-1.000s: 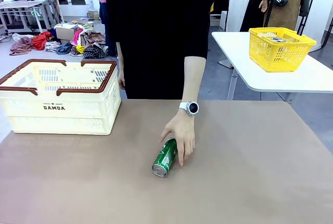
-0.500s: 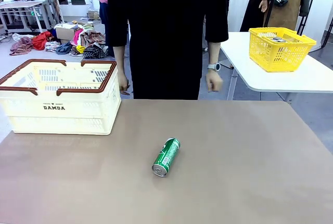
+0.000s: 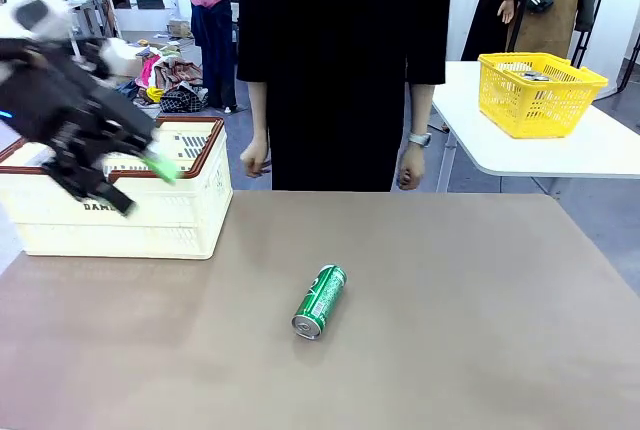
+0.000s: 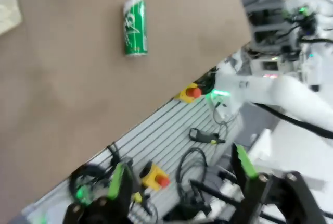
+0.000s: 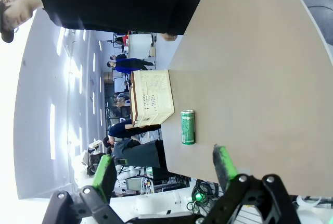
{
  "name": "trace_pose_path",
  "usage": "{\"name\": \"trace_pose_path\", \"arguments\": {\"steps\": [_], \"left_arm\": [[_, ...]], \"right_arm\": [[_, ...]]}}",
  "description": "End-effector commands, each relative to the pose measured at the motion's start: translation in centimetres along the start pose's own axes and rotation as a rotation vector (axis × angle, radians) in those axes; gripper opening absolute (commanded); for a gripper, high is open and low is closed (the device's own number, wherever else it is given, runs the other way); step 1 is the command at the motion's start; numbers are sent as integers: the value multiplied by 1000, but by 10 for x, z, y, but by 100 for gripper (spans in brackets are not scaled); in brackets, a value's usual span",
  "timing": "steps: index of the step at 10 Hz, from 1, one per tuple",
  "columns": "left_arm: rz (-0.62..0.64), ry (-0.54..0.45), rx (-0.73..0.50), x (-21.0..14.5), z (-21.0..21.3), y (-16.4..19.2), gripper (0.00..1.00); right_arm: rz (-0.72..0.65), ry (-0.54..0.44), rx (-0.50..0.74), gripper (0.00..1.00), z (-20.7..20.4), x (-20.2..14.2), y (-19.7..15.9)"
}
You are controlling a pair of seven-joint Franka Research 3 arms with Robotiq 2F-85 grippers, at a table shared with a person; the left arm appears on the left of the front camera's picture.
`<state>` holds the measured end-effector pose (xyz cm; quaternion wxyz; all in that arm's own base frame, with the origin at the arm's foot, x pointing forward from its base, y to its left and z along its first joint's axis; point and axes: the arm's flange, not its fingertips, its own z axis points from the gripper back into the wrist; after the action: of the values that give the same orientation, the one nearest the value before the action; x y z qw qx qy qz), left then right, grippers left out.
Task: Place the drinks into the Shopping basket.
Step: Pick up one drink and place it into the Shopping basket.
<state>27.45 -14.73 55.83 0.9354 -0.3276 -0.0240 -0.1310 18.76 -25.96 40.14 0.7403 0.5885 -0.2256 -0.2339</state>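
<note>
- Green can [image 3: 319, 301] lies on its side near the middle of the brown table [image 3: 480, 310], with one silver end toward the robot and nothing touching it.
- Shopping basket [image 3: 190, 220], cream with a brown rim, stands at the table's far left, well apart from the can.
- Left claw [image 3: 138, 182] shows blurred in the front view, up in the air in front of the basket. In its own wrist view the green-padded fingers [image 4: 118, 179] stand wide apart with nothing between them.
- Right claw [image 5: 164, 165] is likewise spread wide and empty, above the table's near edge.
- Person stands at the far edge, hands [image 3: 255, 160] hanging clear of the table.
- Yellow basket [image 3: 540, 95] sits on a separate white table [image 3: 600, 150].
</note>
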Motion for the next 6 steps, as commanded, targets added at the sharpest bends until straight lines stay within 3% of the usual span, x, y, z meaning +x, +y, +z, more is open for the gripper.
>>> {"name": "trace_pose_path", "arguments": {"steps": [1, 2, 3, 4, 6], "left_arm": [[-6, -120, 60, -2, -47, -9, 100], [-6, -185, 55, 0, -66, -12, 100], [28, -160, 39, 12, -55, -1, 100], [-20, -94, 66, -1, -53, -21, 100], [-20, -94, 66, -1, -53, -21, 100]], "right_arm": [[10, -8, 17, 100, 1, 0, 3], [10, -8, 17, 100, 1, 0, 3], [10, -8, 17, 100, 1, 0, 3], [10, -8, 17, 100, 1, 0, 3], [10, -8, 17, 100, 1, 0, 3]]}}
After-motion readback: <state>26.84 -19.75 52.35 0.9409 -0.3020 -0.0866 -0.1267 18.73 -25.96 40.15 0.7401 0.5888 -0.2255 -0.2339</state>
